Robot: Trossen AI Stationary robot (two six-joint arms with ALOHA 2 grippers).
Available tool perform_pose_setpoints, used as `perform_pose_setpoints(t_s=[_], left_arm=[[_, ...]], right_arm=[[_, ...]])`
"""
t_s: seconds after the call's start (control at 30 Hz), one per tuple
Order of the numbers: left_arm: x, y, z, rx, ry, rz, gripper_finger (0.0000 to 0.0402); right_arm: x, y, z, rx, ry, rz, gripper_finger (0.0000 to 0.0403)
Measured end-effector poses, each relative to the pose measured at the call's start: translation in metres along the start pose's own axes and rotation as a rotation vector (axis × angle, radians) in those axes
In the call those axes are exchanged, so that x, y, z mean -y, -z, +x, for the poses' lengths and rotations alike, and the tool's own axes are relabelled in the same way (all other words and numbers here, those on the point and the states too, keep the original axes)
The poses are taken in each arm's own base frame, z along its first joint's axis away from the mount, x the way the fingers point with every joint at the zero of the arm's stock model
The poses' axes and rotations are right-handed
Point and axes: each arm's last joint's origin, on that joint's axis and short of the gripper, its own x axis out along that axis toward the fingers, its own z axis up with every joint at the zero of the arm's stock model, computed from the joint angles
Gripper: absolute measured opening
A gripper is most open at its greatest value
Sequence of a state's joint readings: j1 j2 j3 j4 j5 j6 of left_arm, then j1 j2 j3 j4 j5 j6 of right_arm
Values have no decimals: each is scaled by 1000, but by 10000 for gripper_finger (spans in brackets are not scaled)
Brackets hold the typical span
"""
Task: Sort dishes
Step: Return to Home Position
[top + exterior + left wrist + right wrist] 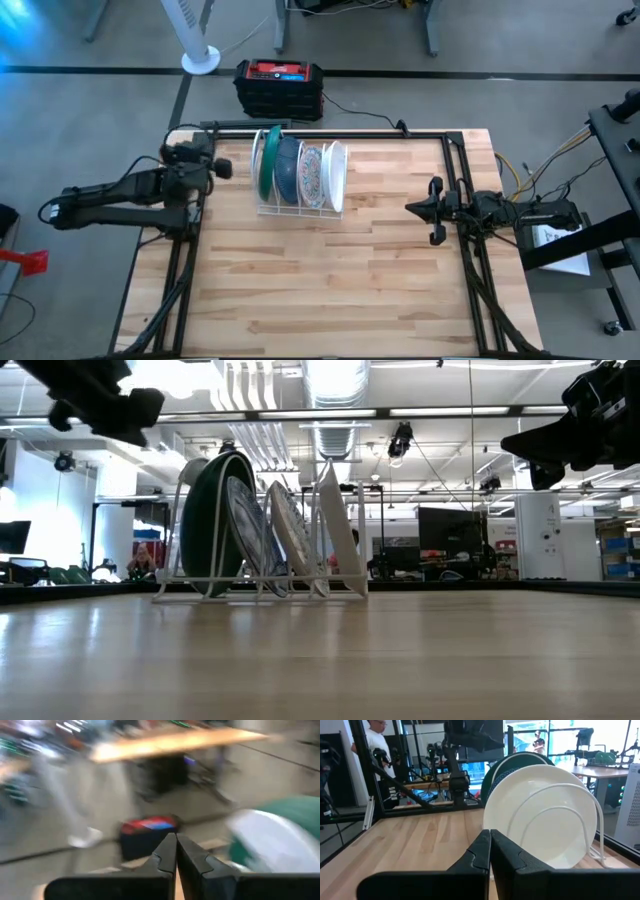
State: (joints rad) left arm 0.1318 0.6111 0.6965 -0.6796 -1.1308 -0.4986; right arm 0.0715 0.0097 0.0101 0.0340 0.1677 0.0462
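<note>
Several round plates stand on edge in a white wire rack (300, 208) at the table's far middle: a white one (258, 160) at the left end, then green (270, 160), dark teal-blue (289, 170), floral (312, 175) and a plain white plate (336, 176) at the right end. The right wrist view faces that white plate (540, 815). My left gripper (226, 168) hovers left of the rack, shut and empty. My right gripper (410, 208) hovers above the table right of the rack, shut and empty.
A black and red box (279, 86) sits on the floor beyond the table's far edge. Bare wooden tabletop (320, 290) stretches in front of the rack. Black frame rails (180, 270) run along the table's left and right sides. A person (377, 745) stands in the room behind.
</note>
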Motion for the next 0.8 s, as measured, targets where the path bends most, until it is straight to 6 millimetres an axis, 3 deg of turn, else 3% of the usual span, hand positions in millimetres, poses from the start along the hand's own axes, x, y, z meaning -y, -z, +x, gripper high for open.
perform_pose_setpoints(t_s=[0.17, 0.37, 0.53, 0.8], left_arm=[[-9, 20, 4, 108, -262, 139, 0], [-14, 51, 12, 156, -431, 209, 0], [-19, 49, 20, 163, -529, 121, 0], [-25, 61, 35, 126, -659, 124, 0]], right_arm=[[0, 0, 0, 0, 0, 0, 0], [0, 0, 0, 0, 0, -3, 0], [0, 0, 0, 1, 0, -4, 0], [0, 0, 0, -1, -5, -60, 0]])
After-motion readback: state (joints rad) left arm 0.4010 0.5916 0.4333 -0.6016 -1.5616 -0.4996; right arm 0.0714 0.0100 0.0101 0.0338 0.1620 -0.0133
